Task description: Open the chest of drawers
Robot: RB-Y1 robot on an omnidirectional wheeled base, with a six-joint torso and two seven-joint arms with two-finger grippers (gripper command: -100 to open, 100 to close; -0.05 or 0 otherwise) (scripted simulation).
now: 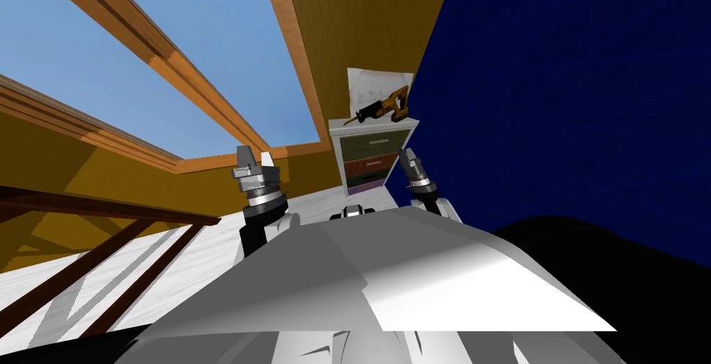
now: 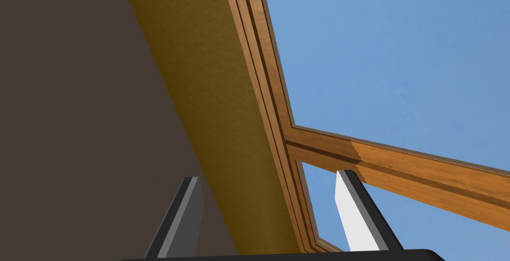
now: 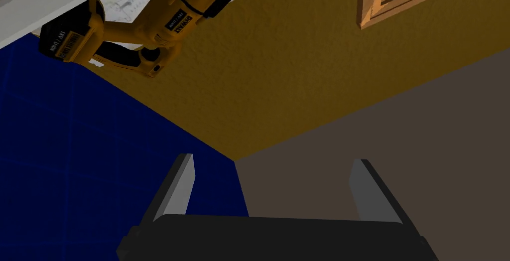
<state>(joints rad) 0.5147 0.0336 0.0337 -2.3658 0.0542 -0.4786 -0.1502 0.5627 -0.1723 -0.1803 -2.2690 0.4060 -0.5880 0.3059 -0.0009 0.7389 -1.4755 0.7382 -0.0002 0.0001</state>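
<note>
a yellow power saw (image 1: 382,107) lies on a white chest of drawers by the blue wall (image 1: 555,103).

The head camera, rolled, looks forward from well off at the white chest of drawers with coloured fronts (image 1: 375,153). The right wrist camera tilts upward and shares the yellow-and-black power saw (image 3: 169,19) on top. The left wrist camera shares the wood-framed window (image 2: 388,161).

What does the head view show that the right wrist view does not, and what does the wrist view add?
Head view adds: the front of the chest of drawers, with green, brown and purple drawers, none visibly pulled out, and the left gripper raised to the chest's left. Right wrist view adds: the right gripper seen close, its fingers open with nothing between them. Shared: the yellow and black power saw lying on the chest's top, the blue wall and the ochre wall.
</note>
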